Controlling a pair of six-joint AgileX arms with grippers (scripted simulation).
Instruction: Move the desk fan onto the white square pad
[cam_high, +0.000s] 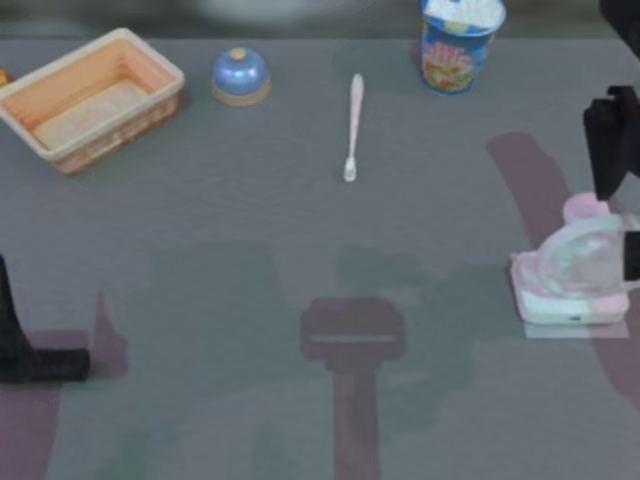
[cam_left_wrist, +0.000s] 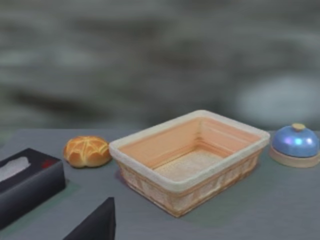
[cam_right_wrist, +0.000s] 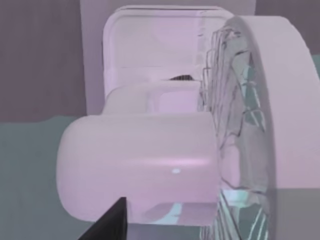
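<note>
Table's right: desk fan (cam_high: 577, 270) (on pad (cam_high: 560, 328))

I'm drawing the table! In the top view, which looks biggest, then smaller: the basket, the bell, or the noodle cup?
1. Basket, clearly largest.
2. Noodle cup.
3. Bell, smallest, though close to the cup.

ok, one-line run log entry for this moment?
desk fan: on white square pad, table's right | right end effector: at fan | left arm: parked left
</note>
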